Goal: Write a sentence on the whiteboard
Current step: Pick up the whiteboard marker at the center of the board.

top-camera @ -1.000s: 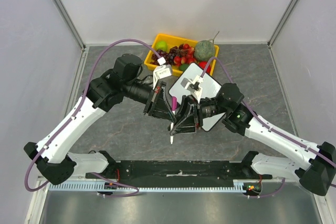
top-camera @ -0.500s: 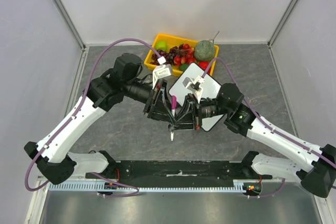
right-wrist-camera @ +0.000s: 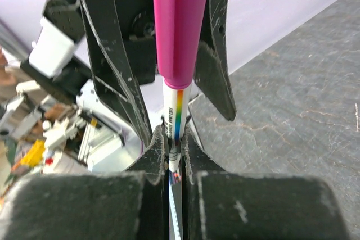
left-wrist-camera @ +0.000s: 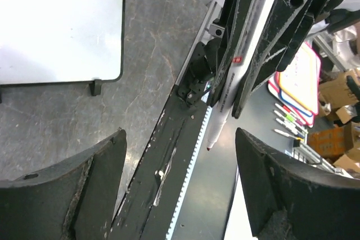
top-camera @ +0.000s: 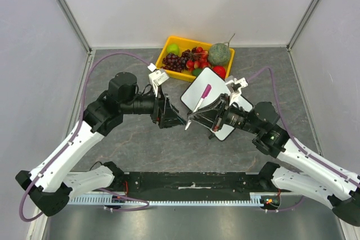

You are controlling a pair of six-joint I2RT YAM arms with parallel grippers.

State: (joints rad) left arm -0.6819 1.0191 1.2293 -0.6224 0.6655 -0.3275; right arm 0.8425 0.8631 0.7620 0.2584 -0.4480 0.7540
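Holding the marker (top-camera: 201,98) pinched in our right gripper (top-camera: 203,114), left gripper (top-camera: 179,119) spread wide and empty, we find the whiteboard (top-camera: 212,80) beside the yellow tray (top-camera: 163,53) blank: all writing is left to do.

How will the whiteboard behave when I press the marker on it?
The whiteboard looks thin and probably light, so it may slide on the table. Its small feet raise it, so pressing near an edge might rock it. The glossy face likely lets the marker glide.
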